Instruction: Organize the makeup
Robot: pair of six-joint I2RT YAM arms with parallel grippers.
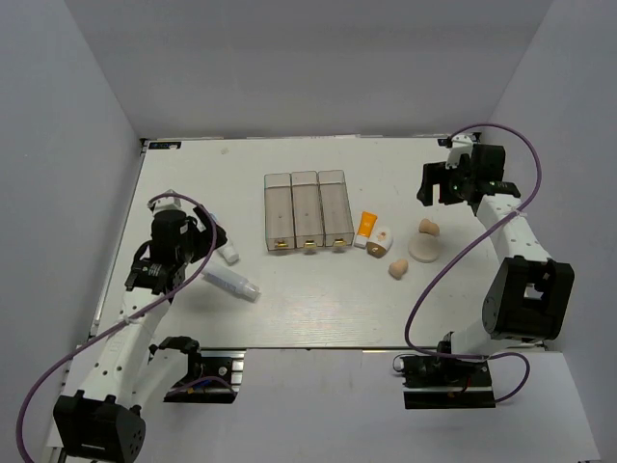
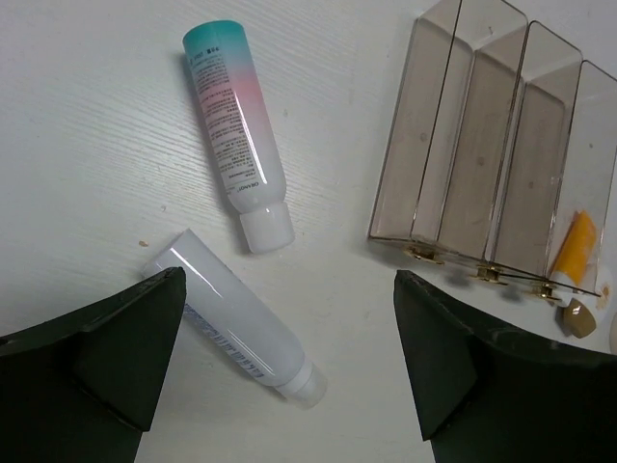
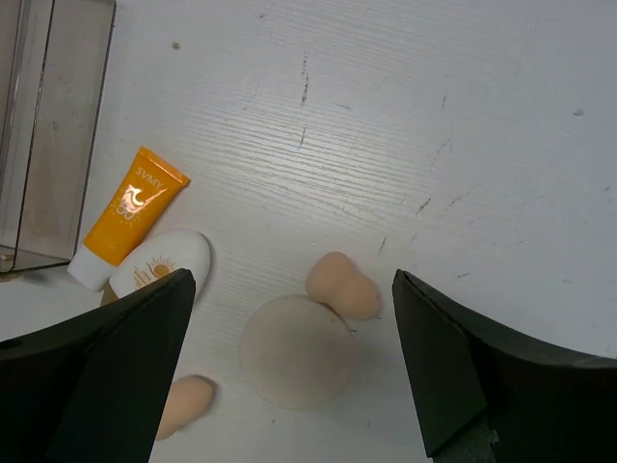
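Note:
A plain white tube (image 2: pixel 236 323) lies between my open left gripper's (image 2: pixel 289 371) fingers, on the table below them. A pink-and-blue printed tube (image 2: pixel 236 130) lies just beyond it. In the top view my left gripper (image 1: pixel 212 243) hovers over both tubes (image 1: pixel 231 284). My right gripper (image 3: pixel 294 376) is open and empty above the round pale puff (image 3: pixel 296 350), which a beige sponge (image 3: pixel 345 287) touches. A second sponge (image 3: pixel 183 405), a white sun-printed piece (image 3: pixel 164 262) and the orange tube (image 3: pixel 130 217) lie to its left. In the top view the right gripper (image 1: pixel 436 183) is behind the puff (image 1: pixel 425 248).
The clear three-compartment tray (image 1: pixel 307 210) stands mid-table, its compartments holding nothing visible; it also shows in the left wrist view (image 2: pixel 492 145) and the right wrist view (image 3: pixel 58 116). The orange tube (image 1: pixel 366 228) lies just right of it. White walls enclose the table.

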